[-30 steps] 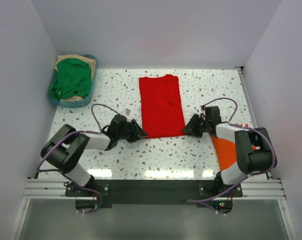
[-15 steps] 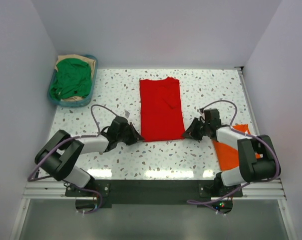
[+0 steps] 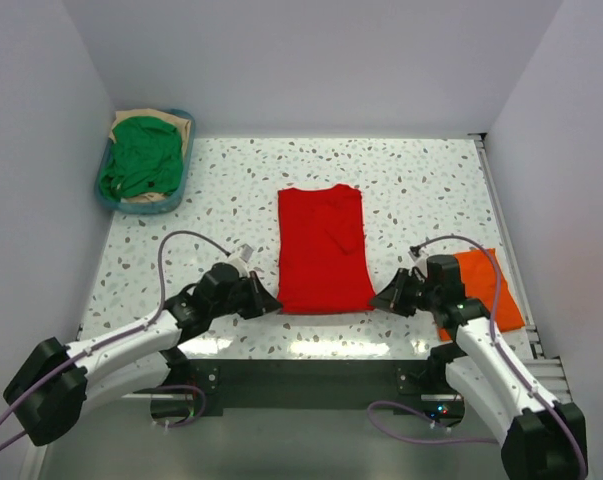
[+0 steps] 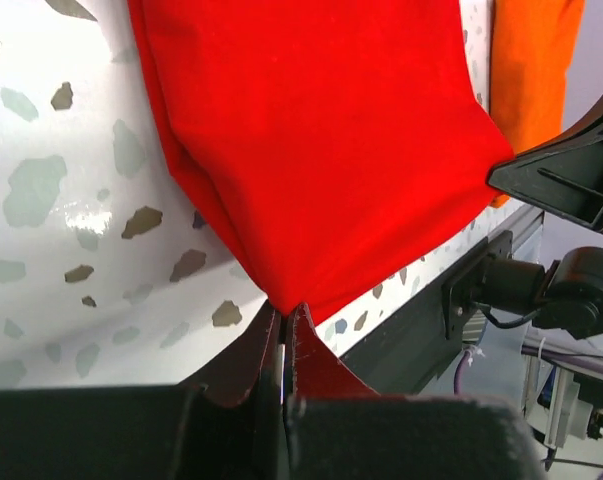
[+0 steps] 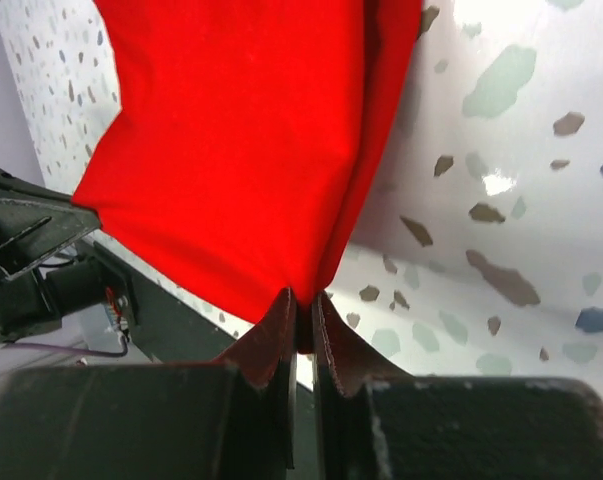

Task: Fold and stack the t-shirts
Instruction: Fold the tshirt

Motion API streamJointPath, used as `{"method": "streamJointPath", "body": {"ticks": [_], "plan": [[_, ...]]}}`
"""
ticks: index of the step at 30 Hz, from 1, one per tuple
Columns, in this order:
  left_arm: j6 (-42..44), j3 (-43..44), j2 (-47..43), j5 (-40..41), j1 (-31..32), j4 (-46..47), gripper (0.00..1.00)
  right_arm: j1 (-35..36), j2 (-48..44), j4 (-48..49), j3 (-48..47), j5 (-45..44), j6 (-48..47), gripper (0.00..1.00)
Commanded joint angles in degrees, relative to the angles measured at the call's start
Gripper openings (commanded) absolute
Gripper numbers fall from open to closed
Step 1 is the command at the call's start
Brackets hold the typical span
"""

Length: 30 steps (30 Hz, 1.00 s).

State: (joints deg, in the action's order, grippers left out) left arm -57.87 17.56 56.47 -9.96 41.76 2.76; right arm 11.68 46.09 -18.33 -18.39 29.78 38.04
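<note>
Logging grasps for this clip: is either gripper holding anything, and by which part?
Both are shut on the red t-shirt: the left gripper pinches its near left corner, the right gripper its near right corner.

The left fingers [image 3: 263, 302] and right fingers [image 3: 390, 298] now pinch the red shirt [image 3: 321, 250] by its near corners, dragged lower in frame; the orange shirt [image 3: 486, 290] lies more exposed.

The white speckled table [image 3: 421, 190] carries a bright red cloth t-shirt [image 3: 321, 250] folded long at its middle, a folded orange cloth t-shirt [image 3: 486, 285] by its right edge and a teal plastic basket [image 3: 109, 201] in its far left corner.
</note>
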Motion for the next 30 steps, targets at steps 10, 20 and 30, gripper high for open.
{"method": "streamJointPath", "body": {"ticks": [10, 20, 30], "plan": [[3.6, 14.0, -1.0, 8.2, 0.4, -14.7, 0.0, 0.0, -0.3, -12.4, -14.2, -5.0, -3.3, 0.0], [8.6, 28.3, 13.0, 0.5, -9.9, -11.9, 0.0, -0.1, 18.1, -6.5, -29.5, -6.1, -2.7, 0.0], [12.2, 47.6, 31.5, -5.7, -18.5, -12.8, 0.0, -1.4, 39.9, -2.9, -47.2, -4.9, -2.1, 0.0]]}}
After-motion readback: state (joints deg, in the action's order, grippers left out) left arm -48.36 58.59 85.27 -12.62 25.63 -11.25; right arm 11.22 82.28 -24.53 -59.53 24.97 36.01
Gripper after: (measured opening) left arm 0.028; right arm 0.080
